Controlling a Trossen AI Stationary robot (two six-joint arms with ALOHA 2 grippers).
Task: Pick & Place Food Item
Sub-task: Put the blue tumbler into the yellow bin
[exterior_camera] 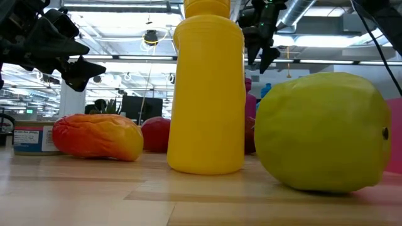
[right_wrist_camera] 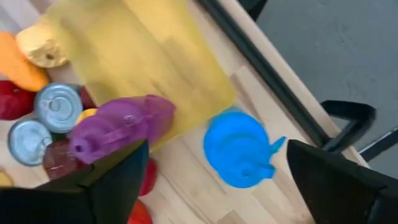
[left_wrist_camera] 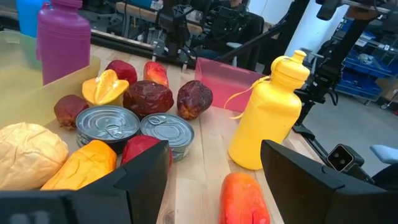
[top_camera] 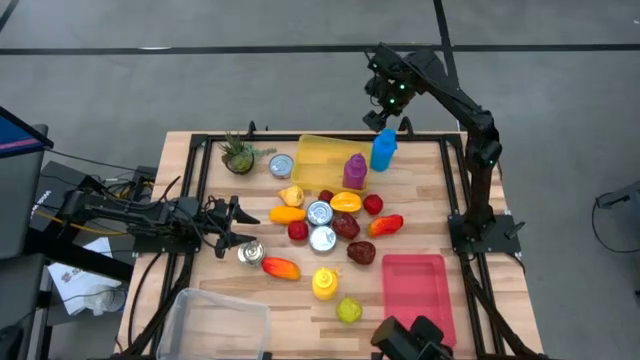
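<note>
High view: right tool (top_camera: 385, 118) (fingers spread) above round blue bottle (top_camera: 383, 150).

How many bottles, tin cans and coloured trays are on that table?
Bottles: 3, namely purple bottle, blue bottle, yellow bottle
Cans: 4 tin cans
Trays: 2, namely yellow tray, pink tray
Total: 9
</note>
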